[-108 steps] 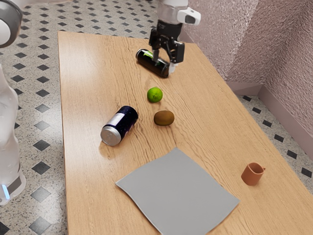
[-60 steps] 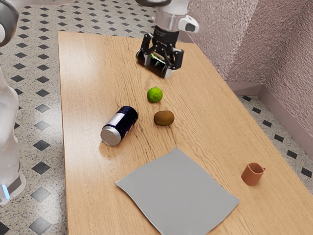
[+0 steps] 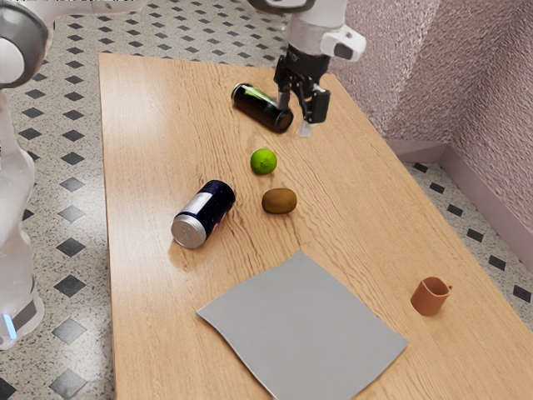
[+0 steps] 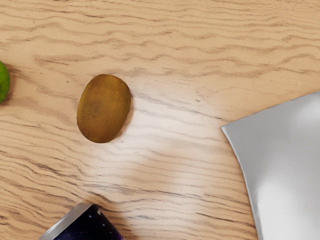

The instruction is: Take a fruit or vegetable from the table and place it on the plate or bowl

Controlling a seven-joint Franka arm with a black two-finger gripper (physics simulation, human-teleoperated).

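Observation:
A green lime (image 3: pixel 264 161) and a brown kiwi (image 3: pixel 279 201) lie near the middle of the wooden table (image 3: pixel 150 125). A flat grey square plate (image 3: pixel 304 329) rests at the front. My gripper (image 3: pixel 301 117) hangs open and empty above the table's far side, just to the exterior view's right of a lying black can (image 3: pixel 258 105). It is well behind the lime. The wrist view looks down on the kiwi (image 4: pixel 103 107), with a sliver of the lime (image 4: pixel 2 82) and a corner of the plate (image 4: pixel 280 170).
A dark blue can (image 3: pixel 204 213) lies on its side beside the kiwi, and its silver end (image 4: pixel 82 225) appears in the wrist view. A small orange cup (image 3: pixel 430 295) stands by the table's edge at the exterior view's right. A wall rises behind.
My hand has shifted from over the black can to the exterior view's right of it and has turned. The fruits, cans and plate have not moved.

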